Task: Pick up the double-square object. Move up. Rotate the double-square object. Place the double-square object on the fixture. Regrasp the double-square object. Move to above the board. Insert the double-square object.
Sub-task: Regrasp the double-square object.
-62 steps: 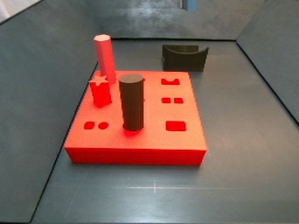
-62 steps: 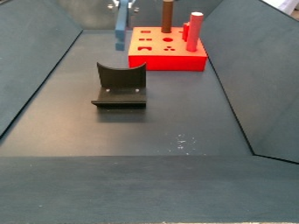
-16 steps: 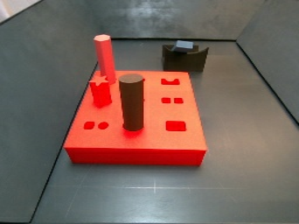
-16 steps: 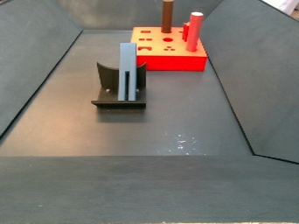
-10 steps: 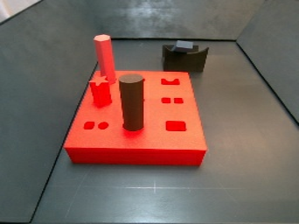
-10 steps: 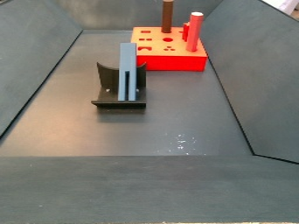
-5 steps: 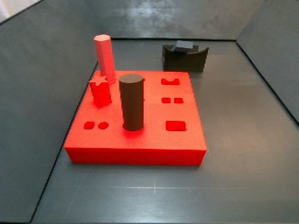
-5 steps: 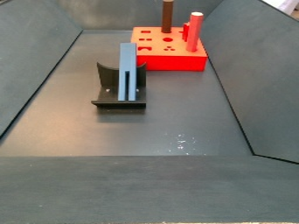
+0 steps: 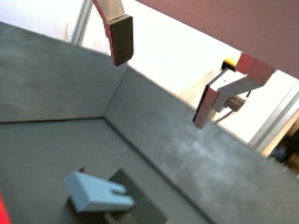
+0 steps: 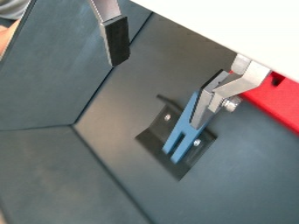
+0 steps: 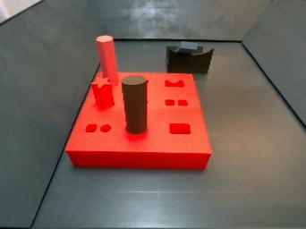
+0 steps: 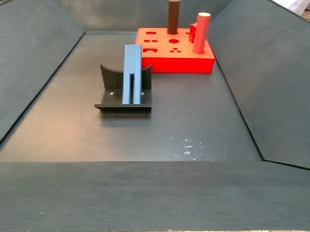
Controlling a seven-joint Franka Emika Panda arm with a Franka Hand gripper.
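While the double-square object leans in the fixture, tilted up against the back of the dark bracket, the gripper hangs well above it with jaws spread wide and nothing between them. Both wrist views show the silver fingers far apart over the dark floor, the blue-grey bar below. Beyond the fixture sits the board, carrying a red hexagonal post and a dark cylinder upright
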